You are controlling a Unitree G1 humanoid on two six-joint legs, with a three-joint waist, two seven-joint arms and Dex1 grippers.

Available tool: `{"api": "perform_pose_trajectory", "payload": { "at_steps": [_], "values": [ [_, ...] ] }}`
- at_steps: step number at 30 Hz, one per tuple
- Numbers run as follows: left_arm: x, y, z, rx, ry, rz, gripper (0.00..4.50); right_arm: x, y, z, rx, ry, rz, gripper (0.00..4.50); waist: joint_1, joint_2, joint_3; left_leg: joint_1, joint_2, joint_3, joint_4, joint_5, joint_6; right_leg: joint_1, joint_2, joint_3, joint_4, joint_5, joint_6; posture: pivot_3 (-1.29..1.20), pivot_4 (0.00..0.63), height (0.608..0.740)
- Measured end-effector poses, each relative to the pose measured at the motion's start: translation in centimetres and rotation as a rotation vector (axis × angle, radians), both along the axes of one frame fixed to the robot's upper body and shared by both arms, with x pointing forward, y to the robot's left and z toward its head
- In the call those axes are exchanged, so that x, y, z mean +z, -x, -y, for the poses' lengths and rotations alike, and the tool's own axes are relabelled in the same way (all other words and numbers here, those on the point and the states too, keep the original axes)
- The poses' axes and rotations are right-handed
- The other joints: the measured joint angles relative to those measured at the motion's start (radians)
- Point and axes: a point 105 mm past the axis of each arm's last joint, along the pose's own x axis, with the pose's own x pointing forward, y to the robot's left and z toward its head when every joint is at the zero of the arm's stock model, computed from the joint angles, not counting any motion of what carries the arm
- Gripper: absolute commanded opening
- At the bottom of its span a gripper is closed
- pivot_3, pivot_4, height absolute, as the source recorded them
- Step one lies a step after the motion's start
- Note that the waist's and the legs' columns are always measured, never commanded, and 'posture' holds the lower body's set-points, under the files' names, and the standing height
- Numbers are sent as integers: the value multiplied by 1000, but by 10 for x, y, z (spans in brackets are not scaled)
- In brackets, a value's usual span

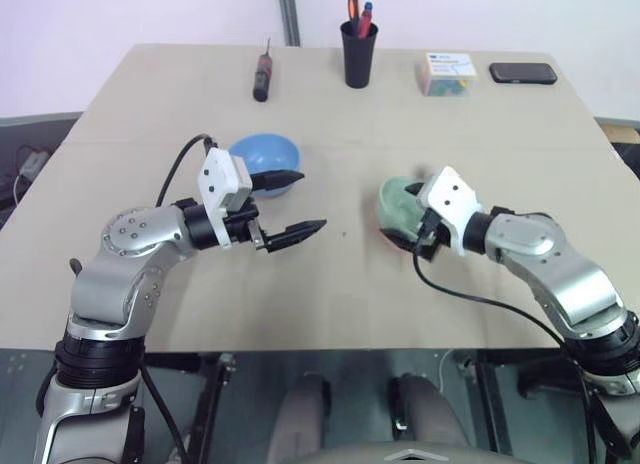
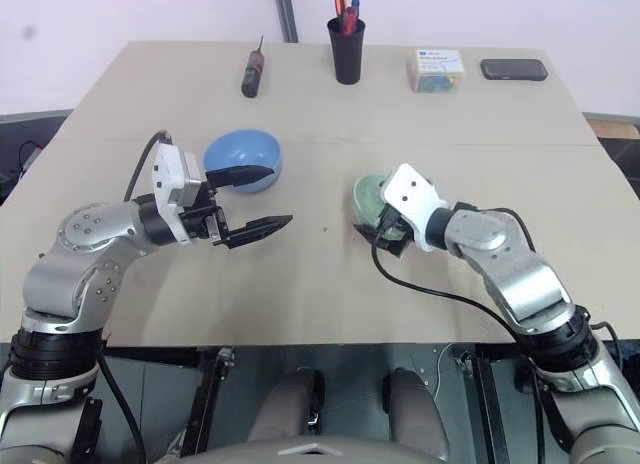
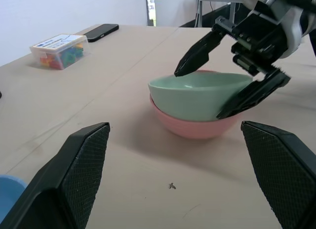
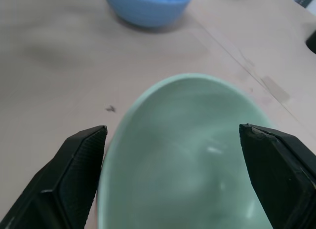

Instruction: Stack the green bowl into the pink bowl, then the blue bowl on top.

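Bench [image 1: 330, 284], one, pale tan, carrying all items.

Bowls, three:
- green bowl [image 3: 200, 93], one, nested inside the pink bowl, right of centre on the bench.
- pink bowl [image 3: 192, 126], one, under the green bowl, its lower wall and a strip of rim showing.
- blue bowl [image 1: 262, 159], one, standing alone left of centre, well apart from the stacked pair.

Grippers, two:
- left gripper [image 1: 290, 201], fingers spread wide and holding nothing, level above the bench just in front of the blue bowl, upper finger overlapping the bowl's near rim in the head views.
- right gripper [image 3: 227, 73], fingers spread wide, one outside the green bowl's wall and one over its inside; contact with the bowl cannot be told.

Other items along the far edge:
- screwdriver [image 1: 263, 79], one, lying flat.
- black cup [image 1: 359, 54], one, upright, holding pens.
- clear box [image 1: 446, 74], one, with coloured contents.
- phone [image 1: 523, 73], one, dark, lying flat.
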Motion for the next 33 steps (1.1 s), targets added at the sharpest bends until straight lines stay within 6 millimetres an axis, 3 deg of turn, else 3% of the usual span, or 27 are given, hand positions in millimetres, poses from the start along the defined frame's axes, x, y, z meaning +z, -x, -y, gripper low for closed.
{"api": "perform_pose_trajectory", "payload": {
  "at_steps": [10, 15, 18, 22, 30, 33],
  "values": [
    [-1, -5, -3, 47, -20, 14, 4500, 9, 0, -1, 1, -40, 49, 4480, -1, 0, 0, 0, 0, 0, 0, 0, 0, 0, 0, 0, 0, 0, 0, 0, 150, 740],
    [-3, -15, -13, 141, -76, 46, 4500, 39, 28, -8, 131, -212, 63, 4480, 1, 0, 0, 0, 0, -1, 0, 0, 0, 0, 0, -1, 0, 0, 0, 0, 150, 740],
    [-3, -30, -25, 281, -177, 111, 4500, 43, 50, -1, 185, -263, 25, 4480, 4, 0, 0, 0, 0, -1, 0, 0, 0, 1, 0, -1, 0, 0, 0, 0, 150, 740],
    [-12, -42, -38, 395, -340, 115, 4500, 46, 61, 13, 183, -282, -6, 4480, 1, 0, 0, 1, 0, -1, 0, 0, 0, 1, 0, 0, 1, 0, 0, 0, 150, 740],
    [-30, -78, -58, 504, -686, 161, 4500, 41, 64, 35, 91, -249, -3, 4480, 2, 0, 0, 0, 0, 0, 0, 0, 0, 0, 1, 0, 1, 0, 0, 0, 150, 740],
    [-37, -87, -55, 474, -745, 172, 3743, 41, 64, 38, 64, -250, 6, 4500, 1, 0, 0, 0, 0, 0, 0, 0, 0, 0, 1, 0, 1, 0, 0, 0, 150, 740]
  ]
}}
